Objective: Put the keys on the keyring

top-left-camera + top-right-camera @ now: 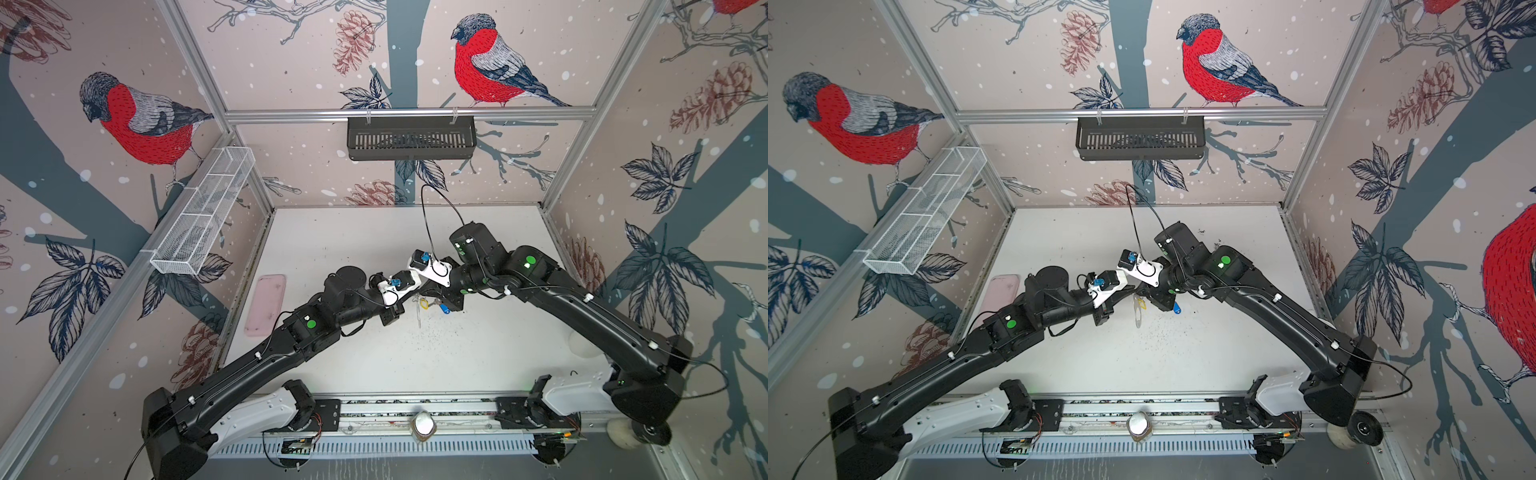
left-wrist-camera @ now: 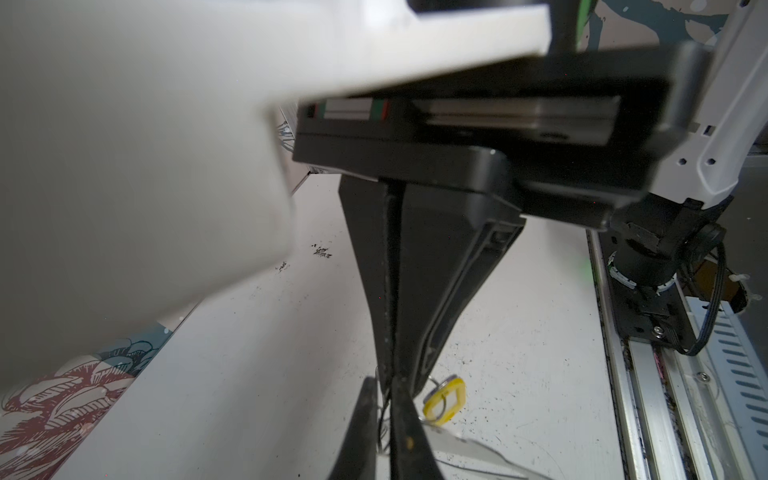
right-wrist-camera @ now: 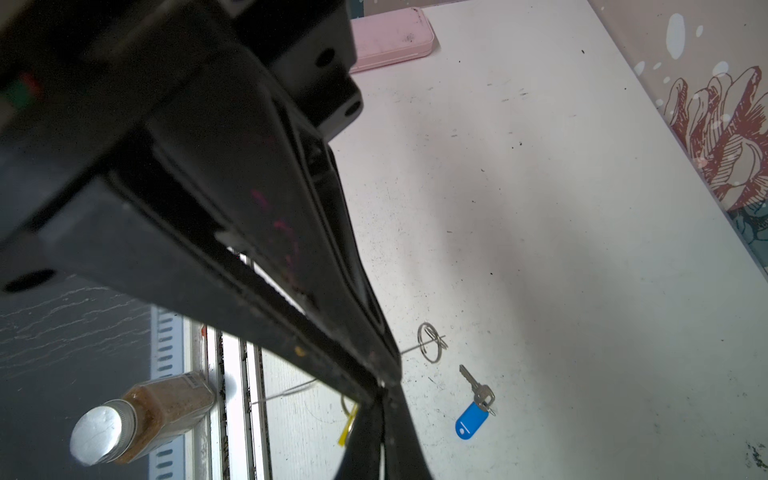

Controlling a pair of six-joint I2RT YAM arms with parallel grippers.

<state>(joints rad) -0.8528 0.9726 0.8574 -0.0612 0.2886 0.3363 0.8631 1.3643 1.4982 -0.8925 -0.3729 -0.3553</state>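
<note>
The keyring (image 1: 1137, 318) was held up above the centre of the table (image 1: 415, 365), at the fingertips of the two meeting grippers. It was resolved only as a slim, pale loop with a thin straight wire; its material could not be determined. A small metal ring (image 3: 432, 341) was carried on that wire, just beyond the fingertips. This ring was judged to be the threading point, which would account for the fingertips being set so close to it.

The yellow-tagged key (image 2: 445, 400) was found just beside the fingertips, and a fine metal ring was seen across its tag. Whether it was already threaded onto the keyring could not be confirmed. The blue-tagged key (image 3: 476, 405) was laid flat on the table, below the small metal ring but apart from it, with its blade pointed toward that ring. It was therefore judged not yet attached.

The left gripper (image 2: 383, 385) was closed, with its jaws together. The right gripper (image 3: 384, 390) was likewise closed. Both were angled downward so that their tips met at the wire. The wire was seen to pass behind the tips; which gripper pinched it could not be told. The opposed arrangement was judged to serve for steadying the keyring from two sides.

The pink tray (image 1: 266, 305) was positioned well apart, at the table's left edge.
</note>
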